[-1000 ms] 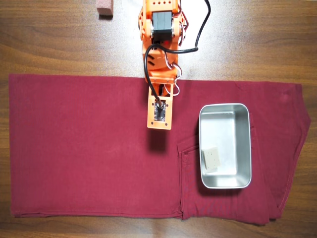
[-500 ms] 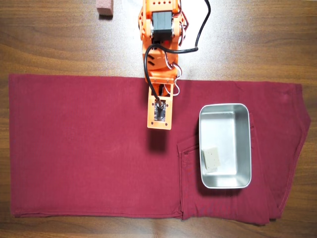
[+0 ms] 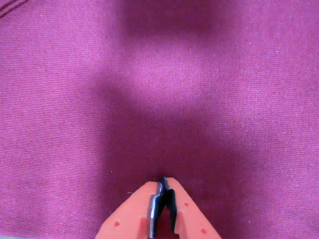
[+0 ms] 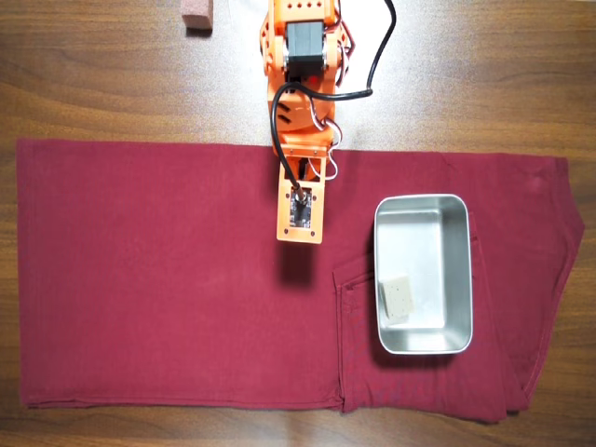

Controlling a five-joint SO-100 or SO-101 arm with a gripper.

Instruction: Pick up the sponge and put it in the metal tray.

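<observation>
Sponge (image 4: 399, 298) lies inside metal tray (image 4: 424, 346), lower-left part, lower right of overhead frame. Nothing shifts over last second; arm holds same pose. Gripper (image 3: 162, 185) closed, empty, above red cloth (image 4: 140, 279) left of tray. Task looks complete.

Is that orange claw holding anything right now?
No. The gripper has its jaws shut on nothing above the red cloth; the sponge lies in the metal tray.

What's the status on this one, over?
Gripper shut, empty, over red cloth. Sponge already inside metal tray. Nothing in the way.
</observation>
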